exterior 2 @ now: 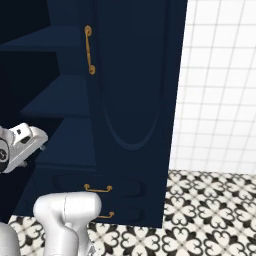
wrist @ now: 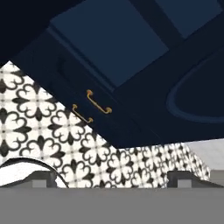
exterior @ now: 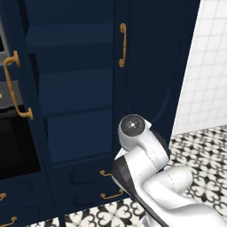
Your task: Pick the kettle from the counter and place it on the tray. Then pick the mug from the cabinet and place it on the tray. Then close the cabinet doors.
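The tall navy cabinet stands with its dark blue shelves exposed. Its left door is swung out edge-on, with a long brass handle. The right door is closed, and its brass handle is near the inner edge. My gripper is open with nothing between its fingertips. It hangs low in front of the cabinet and looks at the drawers and the floor. The kettle, the mug, the tray and the counter are out of view.
Two drawers with curved brass handles sit under the shelves. A black-and-white patterned floor spreads to the right, below a white tiled wall. A dark oven front lies left of the cabinet. My white arm rises in front of the drawers.
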